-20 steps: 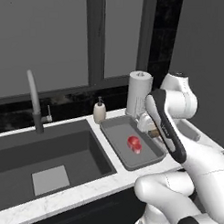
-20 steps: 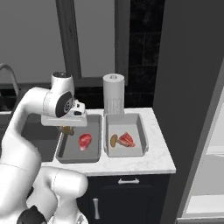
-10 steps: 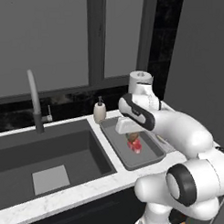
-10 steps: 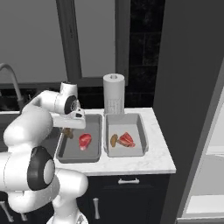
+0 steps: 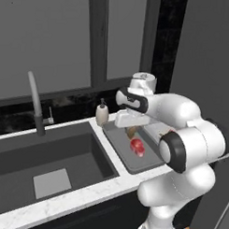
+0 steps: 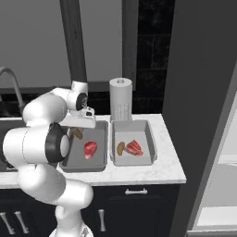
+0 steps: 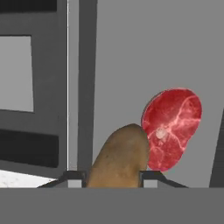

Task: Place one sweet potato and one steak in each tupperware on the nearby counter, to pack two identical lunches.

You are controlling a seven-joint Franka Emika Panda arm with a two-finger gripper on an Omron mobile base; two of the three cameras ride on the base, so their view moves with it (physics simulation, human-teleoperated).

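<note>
The sweet potato (image 7: 117, 157) is a chunky brown lump, rounded at its far end and smooth-skinned. In the hand view it sits right between the two dark fingers (image 7: 71, 177), which press against it on both sides, so they're clamped on it. Just beyond its tip lies a red steak (image 7: 172, 127), marbled with pale lines, flat on the grey floor of the tray; from this angle the potato's tip overlaps the steak's edge, though I can't tell if they actually touch.

Taking the paper towel roll (image 6: 120, 99) as the landmark: two grey trays sit side by side on the tabletop (image 6: 169, 166) in front of it. The tray straight in front of the roll (image 6: 148, 134) already has a sweet potato and a steak in it. The other tray (image 6: 99, 164), toward the sink, holds the lone steak, and the held potato hangs over that tray's back end.

The arm is folded tight, elbow bulging toward the camera, with the hand reaching low over the tray (image 5: 133, 161) next to the sink (image 5: 49, 165).
</note>
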